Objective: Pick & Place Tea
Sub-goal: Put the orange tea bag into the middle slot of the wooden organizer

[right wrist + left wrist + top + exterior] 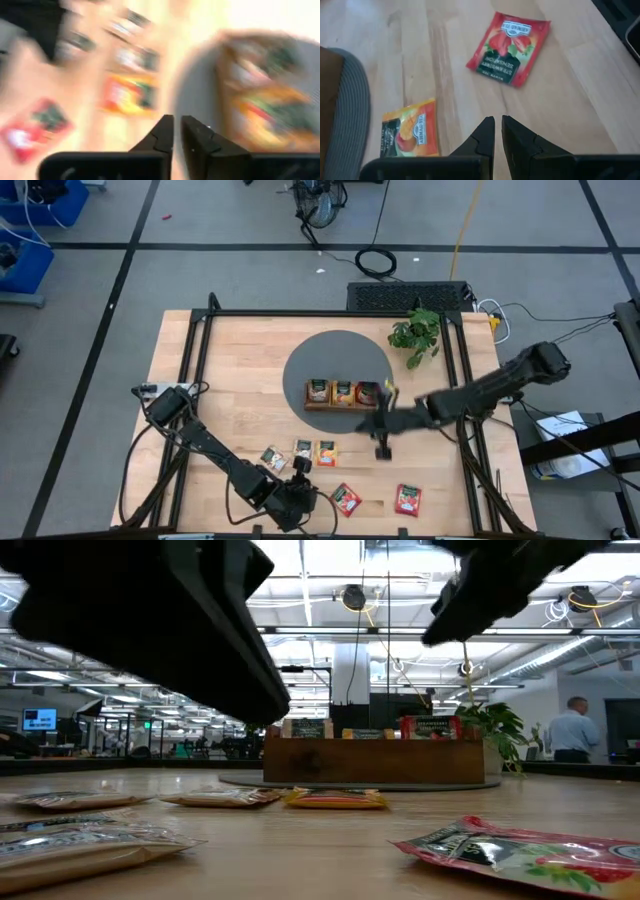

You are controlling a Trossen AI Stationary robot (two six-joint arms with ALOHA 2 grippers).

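Both grippers are showing jaws clenched on nothing, the right gripper [383,452] hanging between the tray [345,406] and loose tea sachets [326,452], while the left gripper [498,131] is revealing a red sachet [509,48] ahead.

My table [240,370] is pale wood, smooth with visible grain. The sachets [509,47] look like glossy printed foil or paper, slightly crinkled. The tray [375,762] is brown matt wood on a grey matt mat [320,350]. My fingers [520,142] are dark matt plastic.
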